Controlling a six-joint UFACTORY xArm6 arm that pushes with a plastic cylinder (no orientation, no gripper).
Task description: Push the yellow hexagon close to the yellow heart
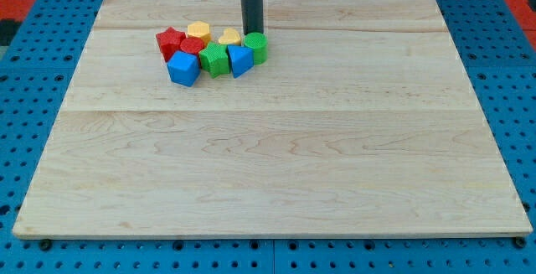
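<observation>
Item: yellow hexagon (198, 30), one. It sits in the back row of a tight cluster near the tabletop's (276, 173) top edge, left of centre. Yellow heart (229, 36), one, just to its right in the same row; whether the two touch cannot be told.

Other blocks in the cluster, counted:
- red, two: a red star-like block (170, 40) at the view's left, and a red round block (192, 46) below the hexagon.
- blue, two: a blue cube (183, 68) at the lower left, and a blue block (240, 59) of unclear shape toward the right.
- green, two: a green ridged block (214, 59) in the front row, and a green cylinder (256, 47) at the right end.

Total blocks: eight, all packed together.

My tip (251, 33) stands just right of the yellow heart, behind the green cylinder. The rod carries no fingers, so no released or clenched state applies.

Edges and room: the cluster lies near the top edge; the board stretches bare toward the view's bottom, right and lower left.

Writing: none legible.
</observation>
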